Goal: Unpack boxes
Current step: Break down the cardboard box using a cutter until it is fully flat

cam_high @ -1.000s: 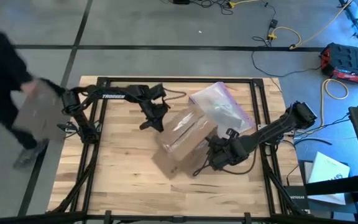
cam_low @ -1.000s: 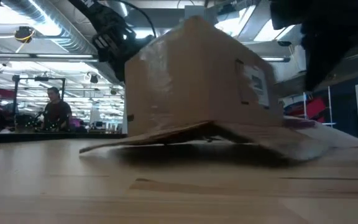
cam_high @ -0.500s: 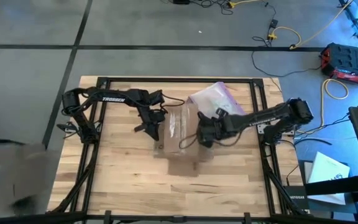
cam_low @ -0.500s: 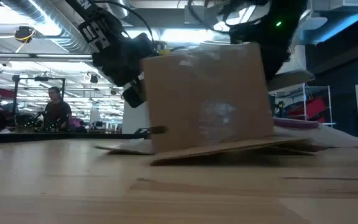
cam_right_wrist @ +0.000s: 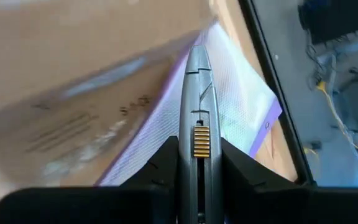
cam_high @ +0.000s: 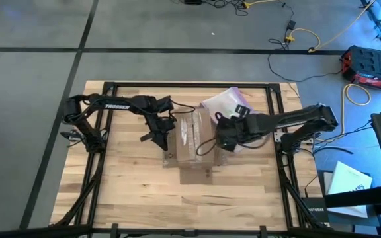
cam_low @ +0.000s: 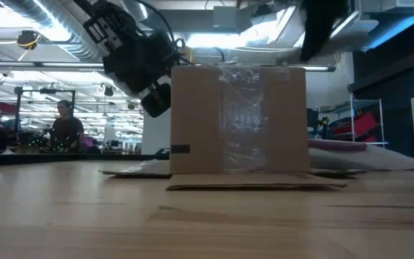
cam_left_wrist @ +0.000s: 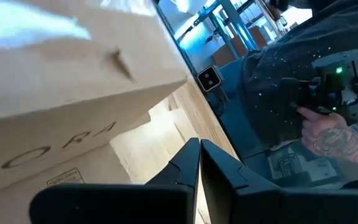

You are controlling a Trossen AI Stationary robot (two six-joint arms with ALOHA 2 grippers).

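Observation:
A brown cardboard box (cam_high: pixel 192 139) stands at mid-table on its spread lower flaps (cam_low: pixel 257 183), with clear tape across its top. In the left wrist view its side (cam_left_wrist: pixel 55 74) shows dark lettering. My left gripper (cam_high: pixel 156 137) is shut just left of the box, its fingertips (cam_left_wrist: pixel 199 152) clear of it. My right gripper (cam_high: pixel 218 139) hovers above the box's right edge, shut on a grey knife-like tool (cam_right_wrist: pixel 197 93). A clear plastic bag with a purple edge (cam_high: pixel 229 102) lies flat behind and to the right of the box. My right gripper pinches the tool's handle (cam_right_wrist: pixel 197 142) between its two fingers, at the gold ribbed slider. The tool runs along the fingers and sticks out beyond them, slanting down. Its tip (cam_right_wrist: pixel 196 53) is by the box's upper edge, over the bag. Whether it touches, I cannot tell.
Black frame rails (cam_high: pixel 190 84) border the table. Bare wood (cam_high: pixel 177 205) lies between the box and the near edge. A person (cam_low: pixel 65 129) sits far off in the room, and a person's hand (cam_left_wrist: pixel 328 130) shows beyond the table.
The box was tipped up and skewed. It has turned about and come down level on its flaps, square to the table. My right gripper, holding the tool, has risen and gone toward the far edge, from the box's near right corner to over its right edge.

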